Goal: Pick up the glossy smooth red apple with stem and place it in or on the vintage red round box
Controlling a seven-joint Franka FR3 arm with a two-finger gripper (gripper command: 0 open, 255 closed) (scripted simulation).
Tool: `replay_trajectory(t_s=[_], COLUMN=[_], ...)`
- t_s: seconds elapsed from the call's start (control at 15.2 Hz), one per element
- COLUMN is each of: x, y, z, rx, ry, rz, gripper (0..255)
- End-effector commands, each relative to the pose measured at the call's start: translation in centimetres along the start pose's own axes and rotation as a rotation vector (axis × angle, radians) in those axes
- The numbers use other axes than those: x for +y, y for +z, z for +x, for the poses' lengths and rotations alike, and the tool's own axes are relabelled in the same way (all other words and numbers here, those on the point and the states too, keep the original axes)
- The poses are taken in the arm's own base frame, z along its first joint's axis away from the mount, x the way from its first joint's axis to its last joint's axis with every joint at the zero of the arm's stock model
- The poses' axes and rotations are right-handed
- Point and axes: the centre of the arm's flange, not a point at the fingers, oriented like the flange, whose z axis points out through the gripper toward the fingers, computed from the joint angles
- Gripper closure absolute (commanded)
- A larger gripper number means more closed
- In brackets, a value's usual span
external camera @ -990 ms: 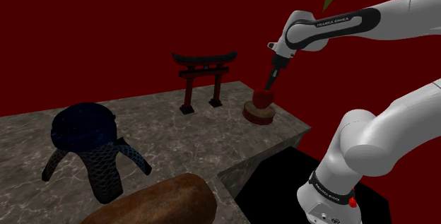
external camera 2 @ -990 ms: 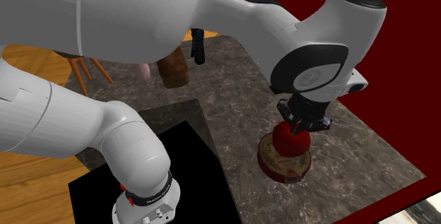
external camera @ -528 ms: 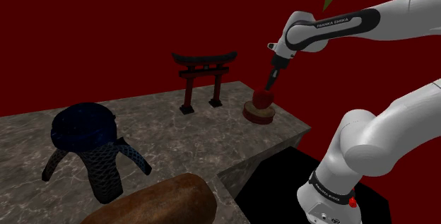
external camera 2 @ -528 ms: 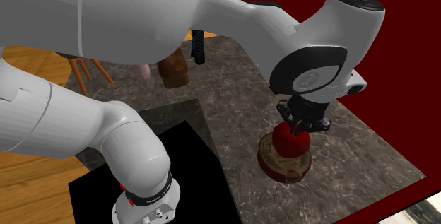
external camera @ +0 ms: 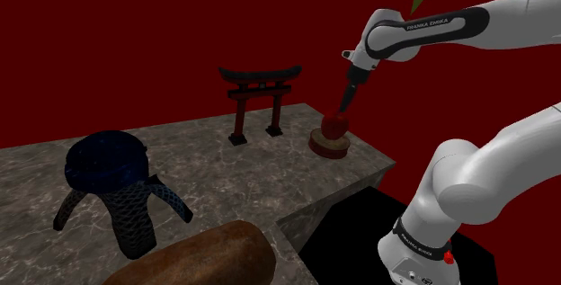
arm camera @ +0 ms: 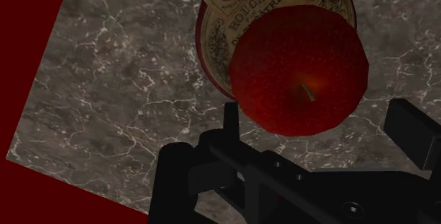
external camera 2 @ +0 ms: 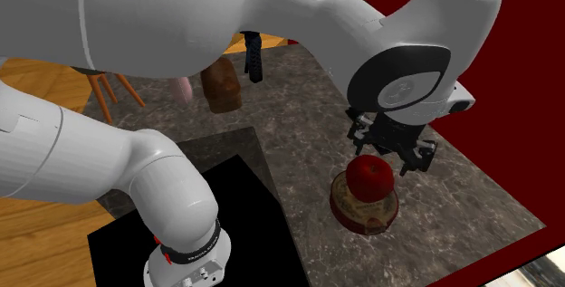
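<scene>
A glossy red apple (external camera 2: 370, 176) with a short stem rests on top of the round red box (external camera 2: 362, 215), which has a cream printed lid and sits near the marble table's corner. My gripper (external camera 2: 391, 154) hovers just above the apple, open, its black fingers (arm camera: 230, 120) standing apart on either side of the apple (arm camera: 300, 71) without touching it. The lid of the box (arm camera: 219, 18) peeks out behind the fruit. In the shoulder view the gripper (external camera: 340, 112) points down at the apple (external camera: 333, 125) on the box (external camera: 328, 146).
A dark red torii gate model (external camera: 261, 99) stands just to the shoulder view's left of the box. A dark blue figure (external camera: 112, 184) and a brown rounded object (external camera: 202, 256) occupy the near table. The table edge (external camera: 360, 180) drops off beside the box. Dark red walls surround.
The fingers have opened and let go of the apple, which stays on the box. The hand has lifted slightly above it.
</scene>
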Motion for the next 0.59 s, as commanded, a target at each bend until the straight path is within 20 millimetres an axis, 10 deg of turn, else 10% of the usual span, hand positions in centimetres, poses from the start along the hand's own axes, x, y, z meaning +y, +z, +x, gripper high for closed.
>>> replay_trajectory(t_s=[0.0,0.53], x=[0.1,0.1], y=[-2.4,-3.4], z=[0.0,0.0], rx=[-0.001,-0.001], ry=[0.000,0.000], rz=[0.001,0.001], gripper=[0,0])
